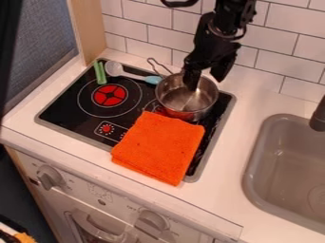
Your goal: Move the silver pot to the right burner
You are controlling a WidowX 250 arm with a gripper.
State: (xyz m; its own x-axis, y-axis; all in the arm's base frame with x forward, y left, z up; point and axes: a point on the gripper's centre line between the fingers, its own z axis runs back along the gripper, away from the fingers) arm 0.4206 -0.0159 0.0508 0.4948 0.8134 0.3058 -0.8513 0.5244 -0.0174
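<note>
Risks, left to right: your spoon (133,75), nudged if the pot (187,102) swings left; your pot, upright over the right burner (152,105), tipped if you catch its rim; your claw (206,84), fingers parted, one inside the pot. Surface: green stick (100,72), black stove (73,111), orange cloth (158,147), white counter (234,133), grey sink (276,142). Room: wooden post (90,28), tiles (149,19).

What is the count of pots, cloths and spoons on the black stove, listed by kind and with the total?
Silver pot: 1
Orange cloth: 1
Spoon with blue handle end: 1
Total: 3
</note>
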